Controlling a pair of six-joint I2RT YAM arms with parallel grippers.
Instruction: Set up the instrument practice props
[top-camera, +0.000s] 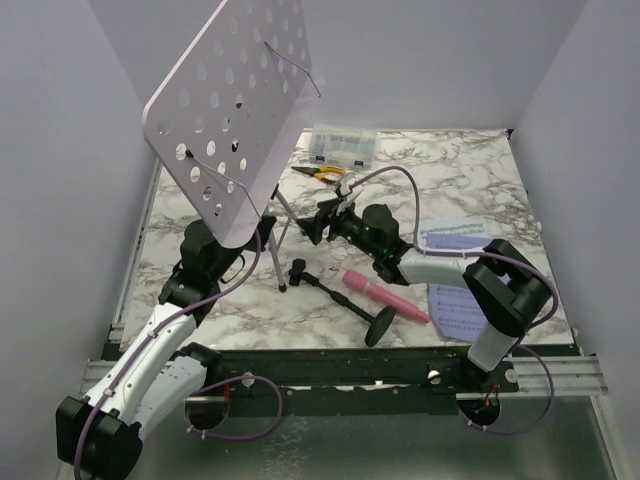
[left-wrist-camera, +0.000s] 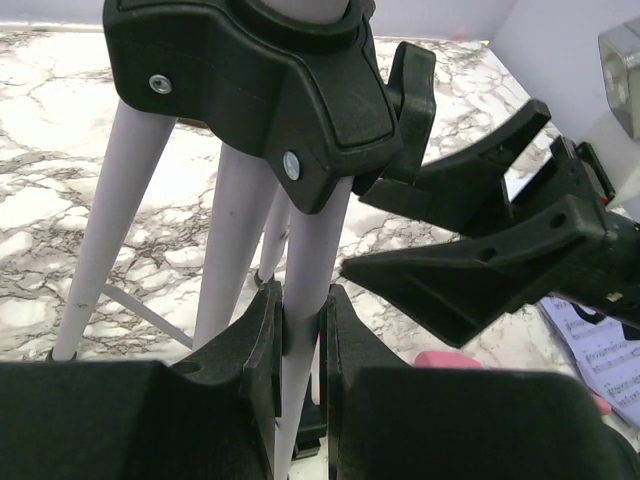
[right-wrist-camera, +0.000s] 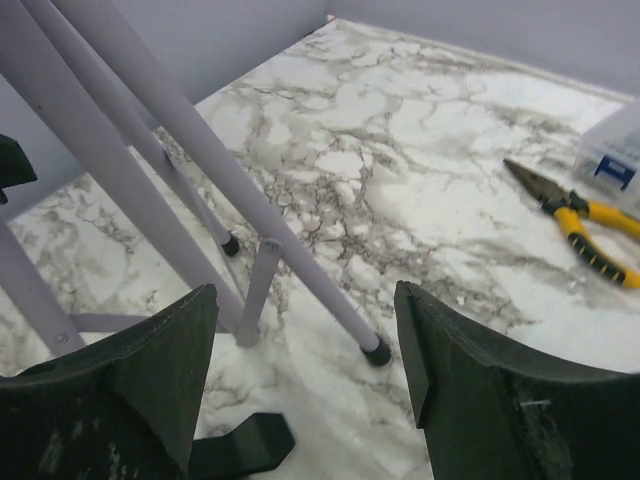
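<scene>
The lilac perforated music-stand plate (top-camera: 230, 110) stands tilted on its lilac tripod (top-camera: 283, 225) at the left middle of the table. My left gripper (left-wrist-camera: 302, 305) is shut on one lilac tripod leg (left-wrist-camera: 310, 260), just under the black hub (left-wrist-camera: 270, 90). Beside the legs my right gripper (right-wrist-camera: 305, 300) stands open, with nothing between its fingers. The pink toy microphone (top-camera: 385, 295) lies on the marble next to its black round-base stand (top-camera: 378, 326), which also lies flat. Two sheet-music pages rest at the right: a lavender one (top-camera: 455, 235) and a paler one (top-camera: 458, 312).
A clear plastic compartment box (top-camera: 341, 146) sits at the back, with yellow-handled pliers (top-camera: 325, 173) just in front of it. Lilac walls close in the left, back and right sides. The right arm's body (top-camera: 500, 290) lies over the pages.
</scene>
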